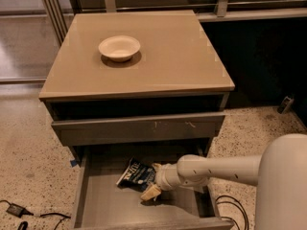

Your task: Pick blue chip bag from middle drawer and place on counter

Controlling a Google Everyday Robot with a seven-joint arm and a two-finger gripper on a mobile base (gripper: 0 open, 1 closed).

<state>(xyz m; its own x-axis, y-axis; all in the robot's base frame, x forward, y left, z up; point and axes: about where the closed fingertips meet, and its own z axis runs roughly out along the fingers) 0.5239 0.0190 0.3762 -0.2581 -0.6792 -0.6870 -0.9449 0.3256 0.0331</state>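
The blue chip bag [134, 173] lies flat on the bottom of the open middle drawer [103, 202], near its back middle. My gripper [152, 180] reaches in from the right, low inside the drawer, at the bag's right edge. One pale finger [150, 192] points down-left just below the bag; the other sits by the bag's upper right corner. The bag rests on the drawer floor. The tan counter [163, 51] tops the cabinet above.
A white bowl [119, 47] stands on the counter's back left. A closed drawer front with pale scratches [139, 128] overhangs the open drawer. Cables [19, 212] lie on the speckled floor at left, and another cable [230, 207] at right.
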